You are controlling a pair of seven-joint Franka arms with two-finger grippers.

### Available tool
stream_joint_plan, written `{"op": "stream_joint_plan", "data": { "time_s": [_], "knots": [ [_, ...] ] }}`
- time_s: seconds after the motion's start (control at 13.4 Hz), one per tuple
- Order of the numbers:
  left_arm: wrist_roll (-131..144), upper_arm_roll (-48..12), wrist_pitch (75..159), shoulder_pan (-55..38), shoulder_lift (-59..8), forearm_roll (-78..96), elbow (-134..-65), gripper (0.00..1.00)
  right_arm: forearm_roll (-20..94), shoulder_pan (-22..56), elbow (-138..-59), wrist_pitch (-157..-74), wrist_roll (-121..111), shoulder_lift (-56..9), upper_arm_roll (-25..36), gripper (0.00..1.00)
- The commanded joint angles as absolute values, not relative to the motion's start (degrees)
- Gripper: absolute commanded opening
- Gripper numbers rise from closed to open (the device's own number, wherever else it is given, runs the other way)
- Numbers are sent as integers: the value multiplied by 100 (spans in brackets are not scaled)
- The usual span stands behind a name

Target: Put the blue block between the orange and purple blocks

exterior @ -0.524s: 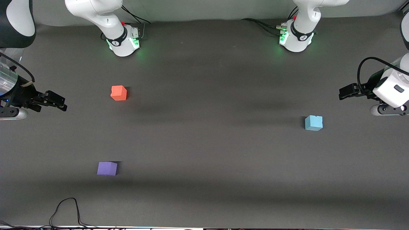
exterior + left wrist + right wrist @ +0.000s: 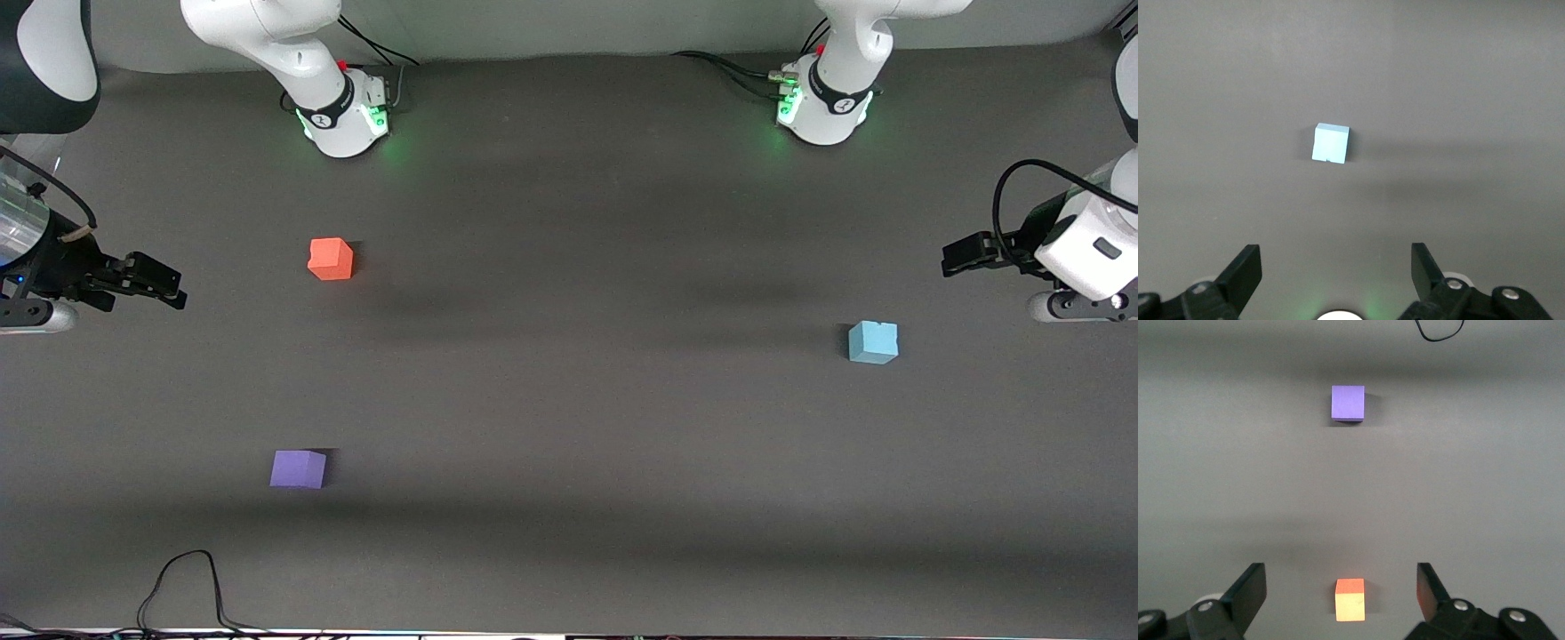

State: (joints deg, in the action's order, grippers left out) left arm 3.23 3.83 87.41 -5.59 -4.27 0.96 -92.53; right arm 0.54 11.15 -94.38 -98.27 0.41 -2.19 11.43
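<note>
Sitting untouched toward the left arm's end of the bench, blue block point(image 2: 872, 342) isn't yet btwn orange block point(image 2: 330, 259) & purple block point(image 2: 298, 468); left hand point(image 2: 956, 256) & right hand point(image 2: 169, 289) both spread, empty.

Both arms hang raised at the ends of the surface, each reaching inward from its edge. The left claw point(image 2: 953, 258) is up in the air with its fingers point(image 2: 1245, 273) spread wide, gripping nothing. The right claw point(image 2: 171, 289) hovers likewise, fingers point(image 2: 1251, 590) apart and empty.
</note>
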Motion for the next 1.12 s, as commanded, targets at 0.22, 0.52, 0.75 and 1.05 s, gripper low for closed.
{"op": "stream_joint_plan", "data": {
  "time_s": [0.22, 0.52, 0.75, 1.05],
  "knots": [
    [106, 422, 8841, -580, -72, -52, -9806, 100, 35, 1143, -9352, -9756, -9, -255, 1187, 100],
    [-114, 431, 9473, -571, 350, -97, -10623, 100, 53, 1143, -9352, -9756, 18, -255, 1187, 100],
    [-289, 422, 9878, -580, 939, -245, -11493, 100, 62, 1143, -9352, -9756, 18, -255, 1187, 100],
    [-554, 422, 10203, -571, 941, -352, -11802, 100, 62, 1143, -9352, -9747, 26, -255, 1187, 100]
  ]
}}
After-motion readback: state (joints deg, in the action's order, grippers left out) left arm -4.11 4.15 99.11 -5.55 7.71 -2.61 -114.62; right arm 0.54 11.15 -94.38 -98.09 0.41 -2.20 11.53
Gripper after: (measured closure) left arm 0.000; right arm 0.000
